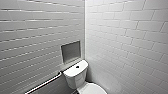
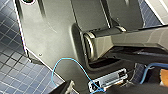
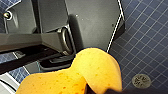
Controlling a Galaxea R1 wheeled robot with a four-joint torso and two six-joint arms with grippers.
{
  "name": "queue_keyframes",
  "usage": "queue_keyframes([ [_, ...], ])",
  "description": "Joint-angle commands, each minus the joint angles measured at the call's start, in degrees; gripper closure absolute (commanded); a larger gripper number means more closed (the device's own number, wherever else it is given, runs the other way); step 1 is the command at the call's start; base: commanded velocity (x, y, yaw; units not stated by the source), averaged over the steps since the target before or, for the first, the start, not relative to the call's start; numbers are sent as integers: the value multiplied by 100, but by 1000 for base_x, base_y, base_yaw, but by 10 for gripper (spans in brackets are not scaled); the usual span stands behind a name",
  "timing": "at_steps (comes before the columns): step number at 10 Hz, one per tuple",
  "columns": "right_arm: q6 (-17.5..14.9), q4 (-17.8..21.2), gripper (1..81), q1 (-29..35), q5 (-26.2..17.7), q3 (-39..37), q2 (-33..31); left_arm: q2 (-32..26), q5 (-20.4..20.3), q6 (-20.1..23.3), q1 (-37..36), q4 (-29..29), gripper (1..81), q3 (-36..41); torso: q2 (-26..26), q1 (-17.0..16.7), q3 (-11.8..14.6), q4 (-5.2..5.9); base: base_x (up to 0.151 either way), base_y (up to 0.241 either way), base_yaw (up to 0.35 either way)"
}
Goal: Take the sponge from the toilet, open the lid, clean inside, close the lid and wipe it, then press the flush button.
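R claw (image 3: 100,91) clamped on sponge (image 3: 82,72), above floor tiles (image 3: 145,37). Toilet (image 1: 75,75) lies ahead & low. Lid (image 1: 93,89) looks down, long axis pointing from tank toward robot.

Dark grey plate (image 2: 47,35), pale-edged, with a jointed bar (image 2: 130,37) — thin blue cable (image 2: 66,59) looping.

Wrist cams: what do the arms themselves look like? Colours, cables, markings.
Left arm: dark grey plate with a pale edge line, grey jointed bar, thin blue cable in a loose loop, small white labelled box. Right arm: matching dark plate, also pale-edged, grey bar, round metal fitting at a corner.
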Motion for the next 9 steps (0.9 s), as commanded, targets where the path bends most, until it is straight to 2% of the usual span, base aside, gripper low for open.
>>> queue_keyframes([
  [1, -1366, 1117, 811, 380, -808, 131, 4, 4, 381, -4, -232, -41, 10, 19, 0, 0, 0, 0, 0, 0, 0],
  [2, -2482, 2039, 811, 442, -869, 210, -31, -31, 328, -4, -249, -41, 10, -8, 0, 0, 0, 0, 0, 0, 0],
  [4, -4164, 3370, 811, 513, -895, 263, -22, -14, 380, -13, -442, -59, 10, -139, 0, 0, 0, 0, 0, 0, 0],
  [5, -4425, 3881, 811, 556, -931, 245, -22, -22, 329, -22, -460, -77, 10, -209, 0, 0, 0, 0, 0, 0, 0],
  [6, -4451, 3861, 811, 600, -939, 253, -5, -40, 285, -13, -460, -68, 10, -193, 0, 0, 0, 0, 0, 0, 0],
  [8, -4460, 3885, 811, 724, -1493, 192, 57, -84, 38, -4, -460, -50, 10, -113, 0, 0, 0, 0, 0, 0, 0],
  [9, -4434, 3938, 811, 697, -1372, 243, -56, -153, 3, 5, -425, -41, 10, 9, 0, 0, 0, 0, 0, 0, 0],
])
